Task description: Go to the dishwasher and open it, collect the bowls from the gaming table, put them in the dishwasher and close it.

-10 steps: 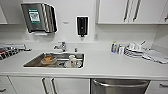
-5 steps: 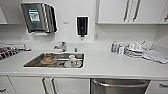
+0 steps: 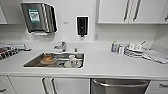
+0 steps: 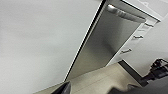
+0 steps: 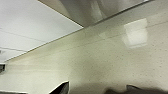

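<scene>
The dishwasher (image 3: pixel 120 86) sits under the counter at the lower right of the head view. Its brushed steel front is shut, with the bar handle (image 3: pixel 119 82) across its top. The left wrist view shows the same steel front (image 4: pixel 107 45) and handle (image 4: pixel 125 13) close by, beside a white cabinet door (image 4: pixel 37 37). My left gripper (image 4: pixel 91 90) hangs low in front of it. My right gripper (image 5: pixel 97 90) hangs over the pale floor (image 5: pixel 100 57), near the dishwasher's lower edge (image 5: pixel 100 10). The bowls and the gaming table are out of view.
A steel sink (image 3: pixel 35 62) holding dishes and a faucet (image 3: pixel 61 46) sit left of the dishwasher. On the wall are a towel dispenser (image 3: pixel 38 17) and a soap dispenser (image 3: pixel 82 25). Stacked plates (image 3: pixel 133 51) stand on the counter at the right. White drawers (image 4: pixel 135 37) sit right of the dishwasher.
</scene>
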